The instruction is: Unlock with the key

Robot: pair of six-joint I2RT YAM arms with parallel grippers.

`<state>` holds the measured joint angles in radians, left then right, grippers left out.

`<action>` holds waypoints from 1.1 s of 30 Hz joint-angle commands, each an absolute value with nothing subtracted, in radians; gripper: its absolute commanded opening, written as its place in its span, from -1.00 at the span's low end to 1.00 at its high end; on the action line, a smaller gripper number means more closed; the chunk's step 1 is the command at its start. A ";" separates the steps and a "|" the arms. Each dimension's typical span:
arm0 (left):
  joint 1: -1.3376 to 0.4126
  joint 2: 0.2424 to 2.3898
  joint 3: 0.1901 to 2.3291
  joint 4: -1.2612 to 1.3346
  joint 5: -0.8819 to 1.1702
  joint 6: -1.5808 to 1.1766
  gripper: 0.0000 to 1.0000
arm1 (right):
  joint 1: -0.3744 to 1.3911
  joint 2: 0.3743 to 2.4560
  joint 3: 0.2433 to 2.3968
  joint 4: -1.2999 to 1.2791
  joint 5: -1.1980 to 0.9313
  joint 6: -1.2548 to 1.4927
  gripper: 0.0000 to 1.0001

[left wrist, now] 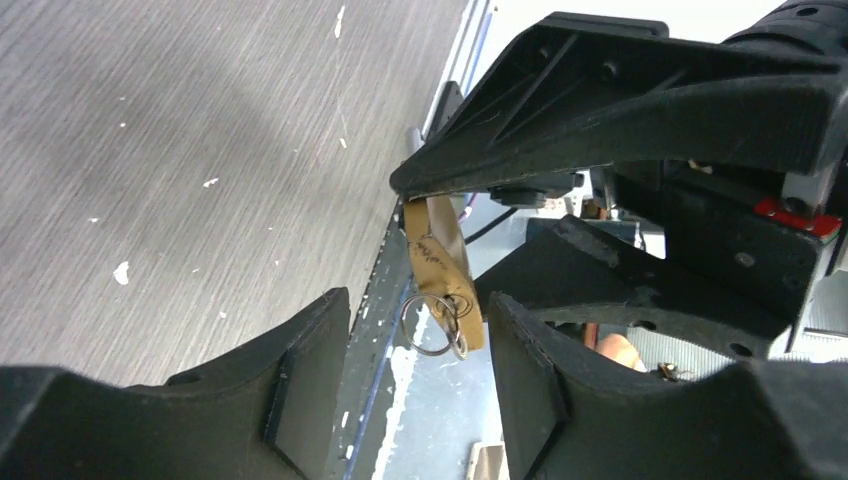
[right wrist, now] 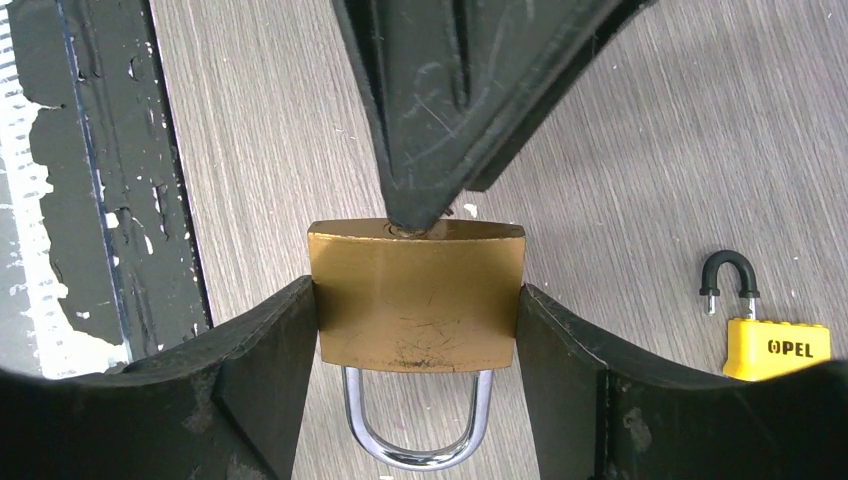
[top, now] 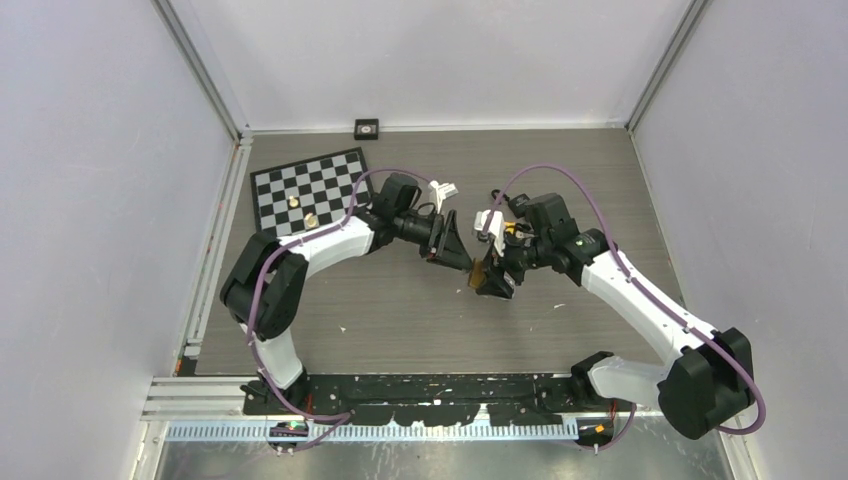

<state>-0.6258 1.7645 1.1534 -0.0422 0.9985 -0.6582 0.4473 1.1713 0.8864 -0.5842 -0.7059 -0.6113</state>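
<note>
A brass padlock (right wrist: 415, 295) hangs above the table with my right gripper (right wrist: 415, 330) shut on its two sides. Its steel shackle (right wrist: 418, 420) points back toward the wrist. In the top view the padlock (top: 478, 272) sits between the two arms' tips. The key (left wrist: 455, 310) is stuck in the padlock's bottom face, and its wire ring (left wrist: 432, 325) dangles from it. My left gripper (left wrist: 420, 370) is open around the key, with a gap on either side and no finger touching it. From the right wrist, the left fingers (right wrist: 440, 100) come down onto the keyhole end.
A yellow padlock (right wrist: 775, 345) with a black shackle lies on the table to the right. A checkerboard mat (top: 305, 190) at the back left carries two small brass pieces (top: 293, 202). A small black square (top: 367, 127) sits at the back wall. The black base rail (top: 420, 385) runs along the near edge.
</note>
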 commanded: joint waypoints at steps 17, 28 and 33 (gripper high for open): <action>-0.728 1.827 1.264 -0.165 0.973 -0.749 -0.18 | 0.472 1.169 0.906 -0.501 -0.688 -0.603 -0.99; -0.729 1.877 1.275 -0.100 1.015 -0.769 -1.00 | 0.472 1.156 0.888 -0.473 -0.661 -0.577 -0.86; -0.697 1.862 1.270 -0.117 1.014 -0.693 -1.00 | 0.461 1.124 0.870 -0.462 -0.650 -0.566 0.10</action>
<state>-0.7181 1.8778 1.2461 -0.1406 0.9791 -0.7788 0.4694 1.1828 0.8570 -0.5598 -0.6182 -0.5949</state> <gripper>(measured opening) 0.265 0.717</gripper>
